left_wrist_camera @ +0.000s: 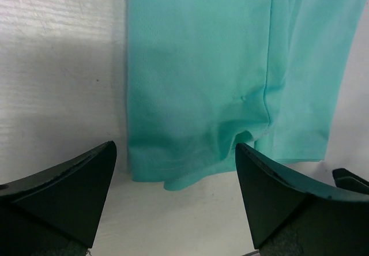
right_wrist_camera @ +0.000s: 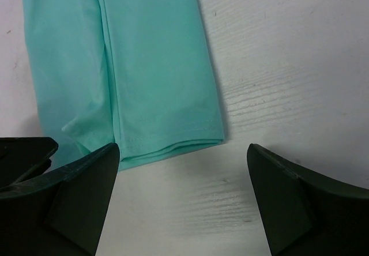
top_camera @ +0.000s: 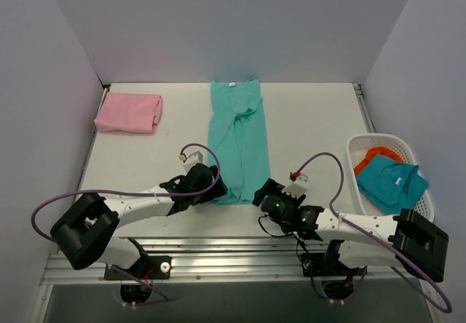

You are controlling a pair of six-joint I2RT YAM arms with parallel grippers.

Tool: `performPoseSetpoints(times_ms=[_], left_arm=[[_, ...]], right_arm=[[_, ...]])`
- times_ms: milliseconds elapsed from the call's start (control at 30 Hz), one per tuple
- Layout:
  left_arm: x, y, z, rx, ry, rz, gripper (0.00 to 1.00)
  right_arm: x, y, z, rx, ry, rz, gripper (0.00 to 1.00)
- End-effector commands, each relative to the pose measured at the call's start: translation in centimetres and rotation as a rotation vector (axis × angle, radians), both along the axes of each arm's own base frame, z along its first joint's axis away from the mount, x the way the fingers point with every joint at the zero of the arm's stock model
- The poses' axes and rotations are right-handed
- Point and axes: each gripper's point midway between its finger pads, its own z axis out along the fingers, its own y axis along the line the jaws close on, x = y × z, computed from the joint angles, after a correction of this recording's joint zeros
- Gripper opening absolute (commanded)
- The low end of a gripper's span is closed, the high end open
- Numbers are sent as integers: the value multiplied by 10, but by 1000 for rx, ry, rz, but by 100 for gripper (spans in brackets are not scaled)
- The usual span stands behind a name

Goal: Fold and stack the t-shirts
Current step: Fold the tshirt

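Green tee [top_camera: 238,137]: you see it folded into a long strip mid-surface [top_camera: 313,119], label end far.
Pink tee [top_camera: 129,112]: folded, far-left corner.
Your left claw [left_wrist_camera: 176,152]: released, at the near hem's left corner.
Your right claw [right_wrist_camera: 183,152]: released, at the hem's right corner.

I've got the left arm [top_camera: 138,205] and the right arm [top_camera: 360,227] both stretched low and angled inward. The left gripper [top_camera: 213,183] and the right gripper [top_camera: 262,196] lie near each other, not touching. In each wrist view the jaws stand spread wide.
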Motion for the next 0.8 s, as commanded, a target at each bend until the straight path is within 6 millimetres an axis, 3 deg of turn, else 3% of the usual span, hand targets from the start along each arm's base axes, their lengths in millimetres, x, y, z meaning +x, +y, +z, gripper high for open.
performPoseSetpoints(times_ms=[0, 133, 267, 467, 767], left_arm=[[-9, -2, -1, -53, 19, 54, 94], [-24, -1, -2, -90, 29, 67, 94], [-38, 13, -6, -91, 26, 88, 95], [-39, 27, -14, -56, 16, 126, 95], [-30, 9, -19, -109, 2, 109, 98]], right_arm=[[9, 3, -2, -13, -13, -13, 88], [17, 9, -18, -7, 25, 3, 84], [23, 9, -31, 11, 52, 8, 73], [30, 18, -43, -3, 80, 22, 64], [32, 25, -48, -24, 107, 35, 50]])
